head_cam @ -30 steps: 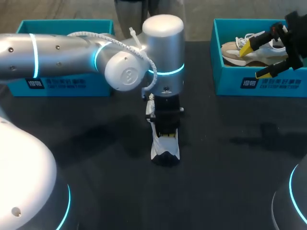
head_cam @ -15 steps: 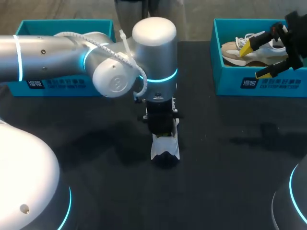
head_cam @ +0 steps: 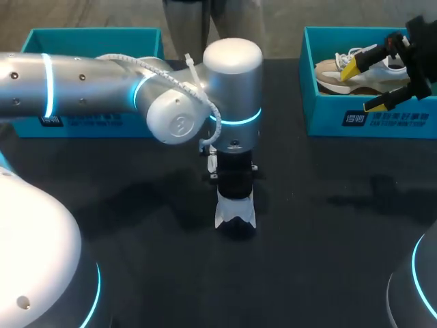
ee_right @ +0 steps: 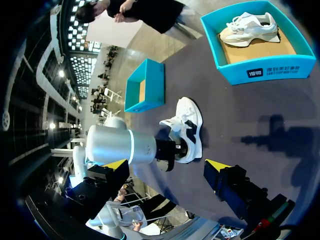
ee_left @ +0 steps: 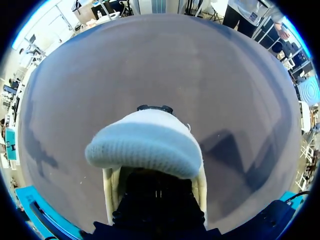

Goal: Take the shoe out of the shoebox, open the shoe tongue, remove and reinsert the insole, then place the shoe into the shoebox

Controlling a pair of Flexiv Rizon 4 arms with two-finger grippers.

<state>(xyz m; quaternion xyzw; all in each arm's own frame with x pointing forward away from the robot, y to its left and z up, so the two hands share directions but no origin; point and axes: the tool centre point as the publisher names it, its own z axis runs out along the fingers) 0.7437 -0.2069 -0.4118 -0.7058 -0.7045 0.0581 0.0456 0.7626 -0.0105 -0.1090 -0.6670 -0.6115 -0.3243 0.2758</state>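
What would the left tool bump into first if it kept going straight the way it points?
The white shoe. The left tool points down right at it, so it would probably hit the shoe's inside first, though depth is hard to judge.

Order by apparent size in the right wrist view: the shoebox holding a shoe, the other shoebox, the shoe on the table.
Largest: shoebox holding a shoe.
Then other shoebox and shoe on the table, which look about alike; I do not rank them.

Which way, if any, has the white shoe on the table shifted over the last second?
No. The white shoe sits where it did, its toe just as far from the right teal box and its near wall.
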